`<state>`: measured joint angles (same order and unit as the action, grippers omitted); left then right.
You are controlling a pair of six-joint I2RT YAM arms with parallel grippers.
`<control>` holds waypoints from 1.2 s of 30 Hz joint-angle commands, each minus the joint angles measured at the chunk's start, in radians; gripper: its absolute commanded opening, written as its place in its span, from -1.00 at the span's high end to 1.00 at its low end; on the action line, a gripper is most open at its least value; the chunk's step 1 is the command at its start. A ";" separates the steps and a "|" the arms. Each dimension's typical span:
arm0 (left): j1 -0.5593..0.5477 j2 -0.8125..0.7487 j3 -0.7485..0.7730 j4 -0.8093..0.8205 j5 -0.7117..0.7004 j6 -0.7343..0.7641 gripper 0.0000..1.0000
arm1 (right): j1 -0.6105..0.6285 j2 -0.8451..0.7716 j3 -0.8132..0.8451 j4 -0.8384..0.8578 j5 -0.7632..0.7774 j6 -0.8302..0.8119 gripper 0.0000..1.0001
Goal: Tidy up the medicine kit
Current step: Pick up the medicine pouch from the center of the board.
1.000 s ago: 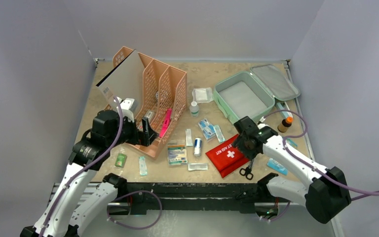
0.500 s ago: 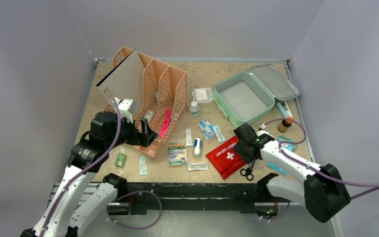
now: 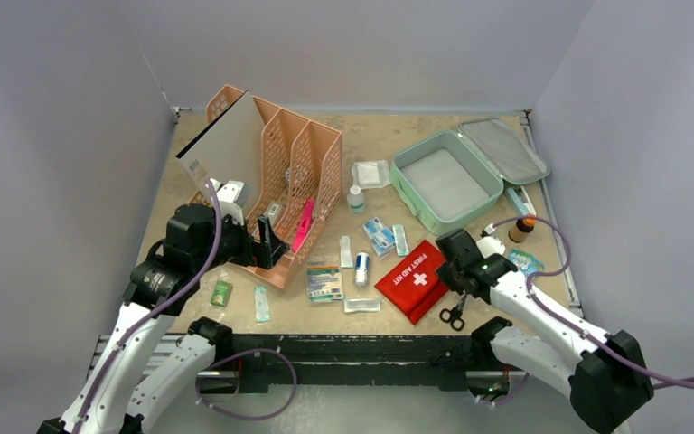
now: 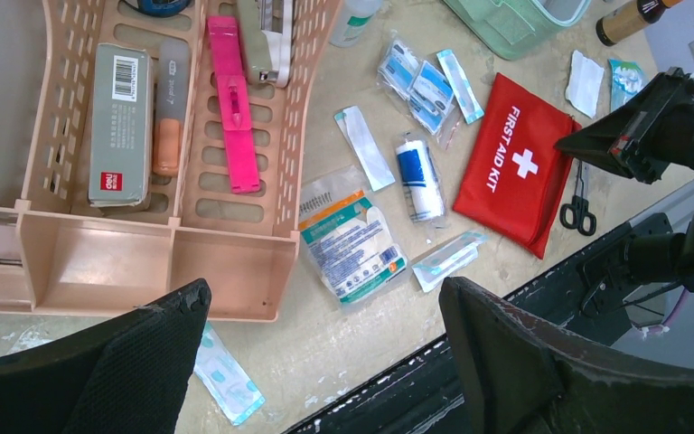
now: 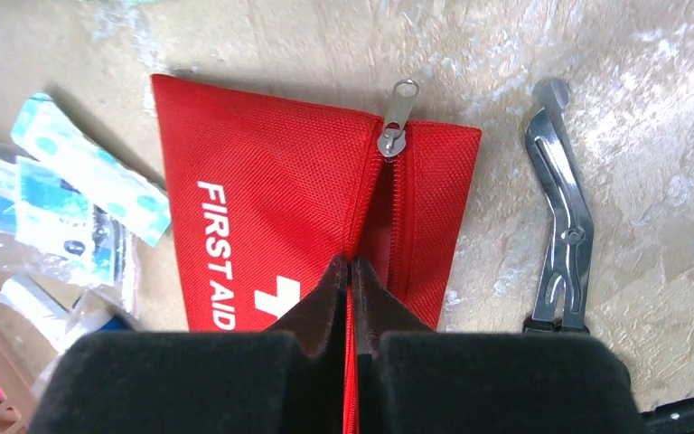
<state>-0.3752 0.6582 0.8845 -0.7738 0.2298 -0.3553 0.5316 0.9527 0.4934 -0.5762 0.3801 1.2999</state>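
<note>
The mint-green medicine kit (image 3: 404, 186) lies open at the back right, its grey-lined lid (image 3: 504, 149) flipped back and its tray bare; one corner of the medicine kit (image 4: 515, 16) shows in the left wrist view. In front of it lies the red first aid pouch (image 3: 411, 278) (image 5: 271, 172). My right gripper (image 3: 447, 269) (image 5: 351, 262) is shut on the pouch's fabric beside the zipper, a red sliver showing between the jaws. My left gripper (image 3: 271, 242) (image 4: 323, 291) hangs open by the rack's near end, holding nothing.
The orange mesh rack (image 3: 289, 172) holds a pink strip and boxes at the left. Black scissors (image 3: 453, 314) (image 5: 560, 217) lie right of the pouch. A gauze packet (image 3: 323, 280), a bandage roll (image 3: 361, 268), plaster strips and a brown bottle (image 3: 521, 228) lie scattered about.
My right gripper has closed on the red pouch's zipper edge. The left arm has stayed still.
</note>
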 commanded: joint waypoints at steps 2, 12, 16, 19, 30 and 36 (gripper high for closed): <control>0.004 -0.011 -0.009 0.029 -0.006 0.006 -0.93 | 0.001 -0.073 0.030 0.003 0.079 -0.067 1.00; 0.004 -0.005 0.004 0.018 0.001 -0.006 -0.90 | 0.001 -0.153 0.139 -0.101 0.052 -0.134 1.00; 0.004 0.001 0.017 0.016 0.005 -0.032 -0.88 | 0.001 -0.169 0.214 -0.168 0.011 -0.157 1.00; 0.004 0.033 0.047 0.012 0.035 -0.057 -0.78 | 0.001 -0.187 0.257 -0.158 -0.058 -0.170 1.00; 0.002 0.204 0.188 0.125 0.203 -0.178 -0.51 | 0.002 -0.210 0.432 -0.079 -0.292 -0.038 1.00; -0.108 0.296 0.156 0.346 0.200 -0.299 -0.41 | 0.002 -0.209 0.490 -0.026 -0.333 0.024 1.00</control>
<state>-0.3950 0.9184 1.0359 -0.6209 0.4232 -0.5648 0.5316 0.7502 0.9230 -0.6682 0.0925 1.2587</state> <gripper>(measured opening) 0.711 0.008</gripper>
